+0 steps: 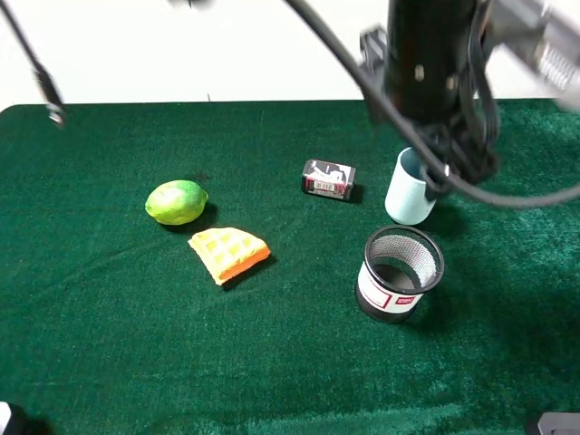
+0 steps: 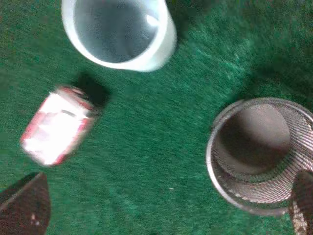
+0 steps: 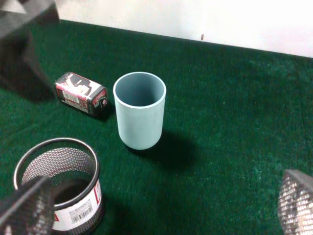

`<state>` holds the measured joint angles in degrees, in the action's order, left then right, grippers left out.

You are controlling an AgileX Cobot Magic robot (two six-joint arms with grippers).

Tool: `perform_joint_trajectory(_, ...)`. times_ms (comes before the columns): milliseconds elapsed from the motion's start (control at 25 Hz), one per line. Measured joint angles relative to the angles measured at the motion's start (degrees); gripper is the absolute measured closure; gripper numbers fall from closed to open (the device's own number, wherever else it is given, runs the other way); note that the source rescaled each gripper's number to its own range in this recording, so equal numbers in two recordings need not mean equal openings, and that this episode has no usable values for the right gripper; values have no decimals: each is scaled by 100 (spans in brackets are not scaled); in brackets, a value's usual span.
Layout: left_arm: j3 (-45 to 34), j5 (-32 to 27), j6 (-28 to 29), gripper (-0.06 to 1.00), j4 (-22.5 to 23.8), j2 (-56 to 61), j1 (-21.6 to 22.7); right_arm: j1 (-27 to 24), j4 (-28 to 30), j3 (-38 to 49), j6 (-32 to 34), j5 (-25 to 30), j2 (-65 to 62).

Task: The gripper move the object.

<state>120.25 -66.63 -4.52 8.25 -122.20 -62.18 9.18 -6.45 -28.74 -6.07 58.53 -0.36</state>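
Upright on the green cloth of the desk [image 1: 109,362], in its right half and closer to the near edge than to the far one: the mesh cup [image 1: 399,274], mouth open upward, white label with a red mark turned toward the near edge. Grasped by neither claw. Just beyond it toward the far edge, apart from it, a light-blue cup [image 1: 408,190], also upright. Left of that, about midway between the left and right edges, a small red-and-black can [image 1: 328,178] on its side. In the left half, a lime [image 1: 177,201]; just beside it toward the near edge, an orange waffle-shaped wedge [image 1: 228,253]. High over the far right part, a dark arm [image 1: 426,63] with cables, overlapping the light-blue cup's right side in the high view. Released and looking straight down, the left gripper [image 2: 166,200], fingers [image 2: 24,208] spread wide with bare cloth between them; one finger in line with the mesh cup's rim, contact impossible to judge through the blur. Likewise released, the right gripper [image 3: 161,205], fingers [image 3: 296,203] far apart, aimed toward the far edge with the light-blue cup ahead and the mesh cup off by one finger; nothing gripped.
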Motion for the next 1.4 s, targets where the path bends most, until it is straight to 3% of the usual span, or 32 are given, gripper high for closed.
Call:
perform_joint_trajectory(320,-96,-6,94,-5,305,926,0,0,0,0,0,0,0)
perform_joint_trajectory(600,-970,-6,637,-6,535,1944,52,0,0,0,0,0,0)
perform_joint_trajectory(920,-3125,106,1048,-6,521,3538,529,0,0,0,0,0,0)
perform_joint_trajectory(1240,-5654,769,1774,-6,505,5530,938,0,0,0,0,0,0)
perform_joint_trajectory(1400,-6878,1233,1979,-6,505,6538,939,0,0,0,0,0,0)
